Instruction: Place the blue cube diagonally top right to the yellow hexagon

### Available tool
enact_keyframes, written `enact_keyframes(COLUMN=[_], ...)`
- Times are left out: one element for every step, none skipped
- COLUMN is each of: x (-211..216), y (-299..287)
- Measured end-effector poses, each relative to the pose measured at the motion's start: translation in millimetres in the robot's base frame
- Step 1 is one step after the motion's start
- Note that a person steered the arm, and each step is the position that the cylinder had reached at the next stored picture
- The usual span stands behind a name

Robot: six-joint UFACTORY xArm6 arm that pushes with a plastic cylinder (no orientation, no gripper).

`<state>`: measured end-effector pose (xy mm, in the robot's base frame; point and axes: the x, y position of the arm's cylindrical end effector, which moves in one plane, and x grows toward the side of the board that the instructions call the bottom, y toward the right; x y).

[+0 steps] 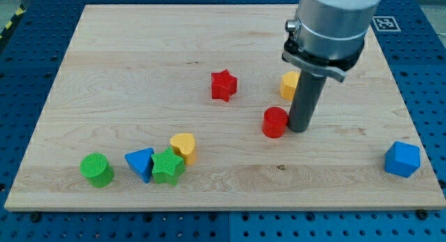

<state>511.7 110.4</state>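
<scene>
The blue cube (402, 159) sits near the board's right edge, low in the view. The yellow hexagon (289, 84) lies right of the board's middle, partly hidden behind the rod. My tip (300, 129) rests on the board just right of the red cylinder (275, 122), touching or nearly touching it, and below the yellow hexagon. The blue cube is far to the right of and below my tip.
A red star (224, 85) lies left of the hexagon. At the bottom left are a yellow heart (184, 146), a green star (167, 167), a blue triangle (141, 162) and a green cylinder (96, 169). The wooden board (139, 61) ends just right of the blue cube.
</scene>
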Motion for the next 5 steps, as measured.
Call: enact_keyframes(x=[28.6,60.7,75.1,75.4,75.3], y=[2.1,36.5,92.6,130.2,160.0])
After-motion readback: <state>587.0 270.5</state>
